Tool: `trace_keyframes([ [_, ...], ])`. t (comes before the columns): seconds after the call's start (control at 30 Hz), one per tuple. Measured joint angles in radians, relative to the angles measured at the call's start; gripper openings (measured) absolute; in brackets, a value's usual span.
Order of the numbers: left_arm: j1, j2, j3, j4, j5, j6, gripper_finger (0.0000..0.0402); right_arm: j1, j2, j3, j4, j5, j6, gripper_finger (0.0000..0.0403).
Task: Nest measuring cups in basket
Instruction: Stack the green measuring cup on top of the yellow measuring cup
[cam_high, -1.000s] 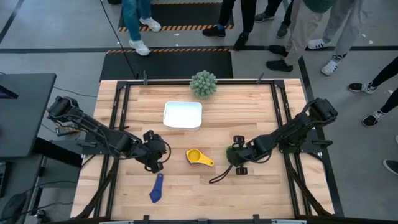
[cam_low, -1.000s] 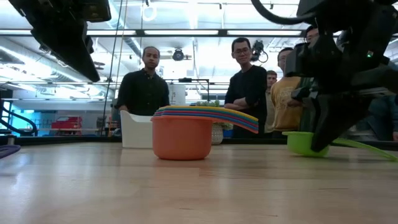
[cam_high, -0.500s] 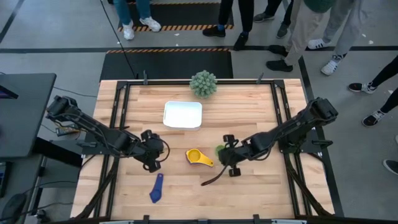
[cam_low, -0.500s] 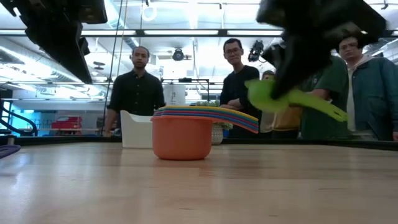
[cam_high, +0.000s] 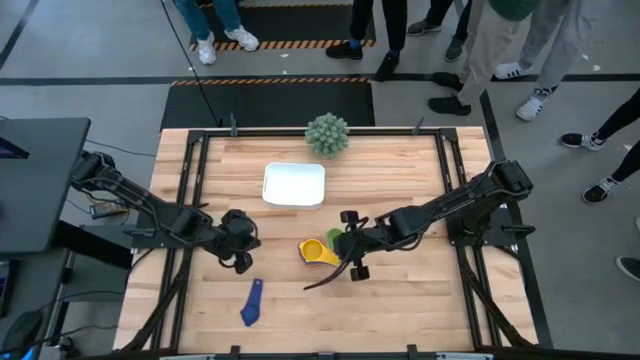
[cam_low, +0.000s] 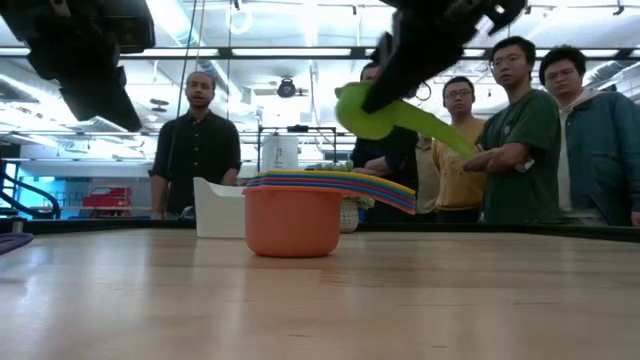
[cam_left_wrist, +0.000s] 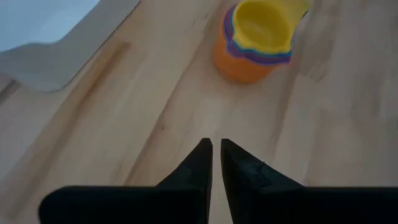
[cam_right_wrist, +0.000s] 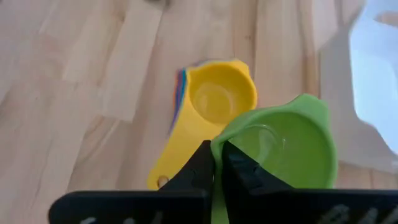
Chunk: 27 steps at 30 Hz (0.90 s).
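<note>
A stack of nested measuring cups (cam_high: 318, 250), yellow on top and orange at the bottom (cam_low: 293, 218), stands on its base mid-table. My right gripper (cam_high: 347, 246) is shut on a green cup (cam_right_wrist: 286, 149) and holds it in the air just right of the stack (cam_low: 365, 110). One blue cup (cam_high: 250, 303) lies on the wood near the front edge. The white basket (cam_high: 294, 184) sits farther back. My left gripper (cam_high: 240, 256) hovers left of the stack with its fingers shut on nothing (cam_left_wrist: 216, 152). My right gripper pinches the green cup's wall at the rim (cam_right_wrist: 216, 149), on the side nearest the wrist. One finger (cam_right_wrist: 242, 171) is inside the bowl and the other outside. The fingers slant down from the table's right. The cup is lifted clear and tilted, its handle (cam_low: 445, 132) sloping down.
A spiky grey-green ball plant (cam_high: 327, 133) stands at the table's far edge behind the basket. Black frame rails (cam_high: 190, 200) run along the table's left and right sides. Several people stand beyond the far edge (cam_low: 205, 150).
My right gripper has lifted the green cup off the table and carried it up and toward the table's left, close to the stack; the cup has tipped on the way. My left gripper has drawn back a little toward the table's left edge.
</note>
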Motion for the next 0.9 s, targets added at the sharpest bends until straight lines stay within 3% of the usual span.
trace_keyframes([
  [0.57, 0.006, -0.347, -0.184, 0.103, -0.052, -0.131, 0.0038, -0.032, 0.298, 0.306, -0.041, -0.080, -0.075, 0.0018],
  [0.9, 0.011, -0.396, -0.193, 0.110, -0.076, -0.120, 0.0038, -0.057, 0.317, 0.313, -0.084, -0.098, -0.111, 0.0018],
])
